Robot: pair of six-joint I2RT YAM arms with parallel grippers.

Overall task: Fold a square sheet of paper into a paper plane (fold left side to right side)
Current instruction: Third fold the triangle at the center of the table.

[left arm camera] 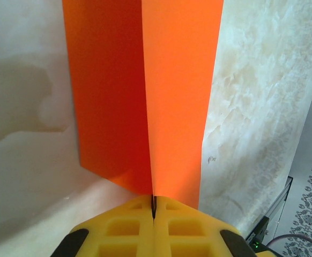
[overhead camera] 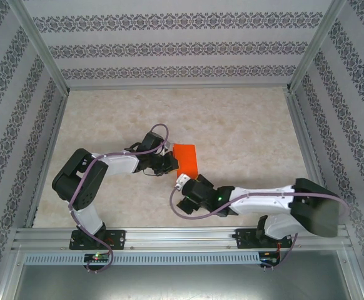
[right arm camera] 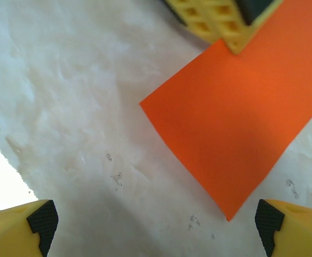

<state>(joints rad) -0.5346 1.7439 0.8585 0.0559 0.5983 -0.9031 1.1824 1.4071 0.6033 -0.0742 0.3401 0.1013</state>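
Note:
The square sheet of paper [overhead camera: 187,159] is bright orange and shows as a narrow rectangle near the table's middle. My left gripper [overhead camera: 169,164] is shut on its left edge. In the left wrist view the yellow jaws [left arm camera: 154,206] pinch the paper [left arm camera: 177,96] along a line where a shaded half and a bright half meet. My right gripper [overhead camera: 183,191] sits just in front of the sheet, open, with nothing between its fingers. From the right wrist, the paper's [right arm camera: 242,123] near corner lies ahead of the open right gripper [right arm camera: 156,235], and the left gripper's yellow fingers [right arm camera: 220,21] rest on its far edge.
The marbled beige tabletop [overhead camera: 244,131] stretches bare behind and to both sides of the sheet. Patterned walls and aluminium frame posts [overhead camera: 41,53] close in the workspace. A metal rail [overhead camera: 182,237] carries both arm bases at the near edge.

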